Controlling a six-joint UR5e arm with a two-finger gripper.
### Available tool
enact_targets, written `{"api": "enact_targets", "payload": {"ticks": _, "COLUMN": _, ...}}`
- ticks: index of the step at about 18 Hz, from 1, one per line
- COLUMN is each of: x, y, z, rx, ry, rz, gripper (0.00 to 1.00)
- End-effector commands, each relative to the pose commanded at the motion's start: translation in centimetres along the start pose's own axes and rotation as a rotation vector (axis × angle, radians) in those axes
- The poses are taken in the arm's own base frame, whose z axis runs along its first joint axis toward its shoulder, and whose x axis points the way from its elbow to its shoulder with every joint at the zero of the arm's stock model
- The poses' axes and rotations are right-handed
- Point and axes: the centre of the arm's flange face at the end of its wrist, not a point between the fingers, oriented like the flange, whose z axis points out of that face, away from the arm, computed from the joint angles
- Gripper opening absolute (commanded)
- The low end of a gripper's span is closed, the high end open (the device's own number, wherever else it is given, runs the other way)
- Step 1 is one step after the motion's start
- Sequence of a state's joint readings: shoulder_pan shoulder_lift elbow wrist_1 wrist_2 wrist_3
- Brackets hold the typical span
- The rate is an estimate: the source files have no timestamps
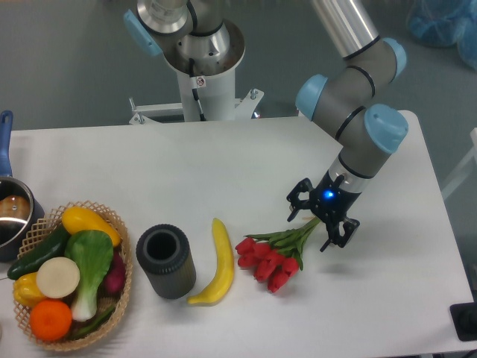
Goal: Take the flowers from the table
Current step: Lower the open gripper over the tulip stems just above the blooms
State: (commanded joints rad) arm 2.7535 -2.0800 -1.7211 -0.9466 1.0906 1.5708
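Camera: arm bent downward, gripper (312,229) spread astride the flowers' (270,258) stems.

You see a yellow banana (213,265) lying just right of an upright dark cylinder (165,262). At your left stands a wicker basket (119,296) of vegetables, touching a pot (13,217) with a blue handle.
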Motion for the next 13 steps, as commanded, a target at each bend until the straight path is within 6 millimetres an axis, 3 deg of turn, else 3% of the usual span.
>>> {"api": "enact_targets", "payload": {"ticks": 13, "x": 0.5, "y": 0.8, "z": 1.9, "rx": -0.003, "ry": 0.022, "rz": 0.012, "gripper": 1.00}}
